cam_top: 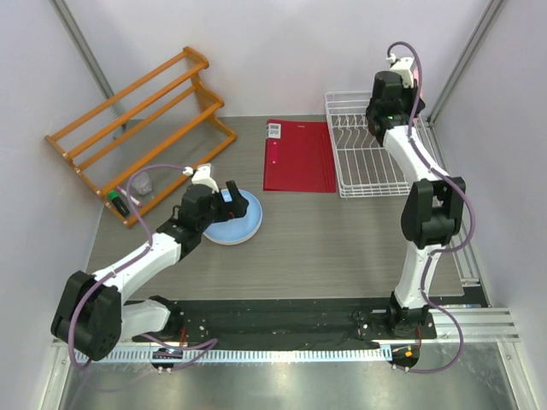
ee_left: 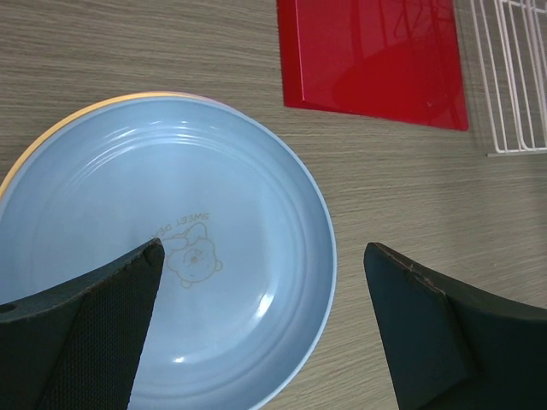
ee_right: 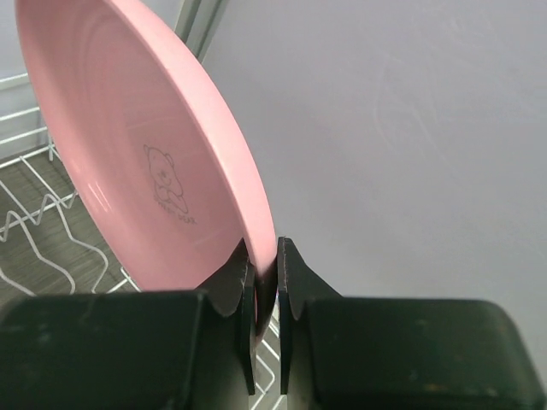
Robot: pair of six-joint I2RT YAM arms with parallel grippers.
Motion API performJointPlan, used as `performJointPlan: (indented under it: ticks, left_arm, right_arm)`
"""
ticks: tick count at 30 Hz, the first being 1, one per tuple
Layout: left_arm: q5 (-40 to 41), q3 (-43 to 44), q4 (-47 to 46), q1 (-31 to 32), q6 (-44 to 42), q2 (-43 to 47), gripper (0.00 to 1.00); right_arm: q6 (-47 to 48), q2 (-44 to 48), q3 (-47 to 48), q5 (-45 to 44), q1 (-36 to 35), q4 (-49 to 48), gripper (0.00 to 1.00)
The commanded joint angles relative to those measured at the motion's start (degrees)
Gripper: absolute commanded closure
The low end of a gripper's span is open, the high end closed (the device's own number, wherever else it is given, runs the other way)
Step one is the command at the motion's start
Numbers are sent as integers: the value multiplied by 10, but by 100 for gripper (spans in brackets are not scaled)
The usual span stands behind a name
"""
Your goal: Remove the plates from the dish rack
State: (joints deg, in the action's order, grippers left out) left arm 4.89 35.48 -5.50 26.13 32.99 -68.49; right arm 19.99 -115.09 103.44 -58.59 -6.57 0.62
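My right gripper point(ee_right: 266, 248) is shut on the rim of the pink plate point(ee_right: 145, 162), holding it on edge above the white wire dish rack point(ee_right: 34, 213). In the top view this gripper point(cam_top: 395, 68) is high over the rack's point(cam_top: 363, 186) far end. The light blue plate point(cam_top: 235, 220) lies flat on the table, on top of a stack; the orange-yellow plate's rim point(ee_left: 34, 143) shows under it. My left gripper point(ee_left: 263, 248) is open and empty just above the blue plate's point(ee_left: 171, 256) right edge. The lilac plate is hidden.
A red flat board point(cam_top: 299, 155) lies between the plate stack and the dish rack. An orange wooden slatted rack point(cam_top: 141, 128) stands at the back left, with a clear cup point(cam_top: 144, 183) and a marker point(cam_top: 120, 203) by its foot. Walls close in on both sides.
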Motion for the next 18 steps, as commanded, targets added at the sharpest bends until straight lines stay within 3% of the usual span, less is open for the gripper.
performJointPlan:
  ticks: [1,7,8,18]
  left_arm:
    - [-5,20,-4,-1,6,35,1]
    - [-14,16,0,-1,8,71,1]
    - [-15,15,-1,-1,9,76,1]
    - [-37,-2,-41,0,22,101,1]
  right_arm:
    - [-118,125,-9,25,-3,91,99]
    - [-252,223,-75,151,-48,218,99]
    - [-269,252,-104,207,-54,226,99]
    - [-430,407,-309,526,-125,214,99]
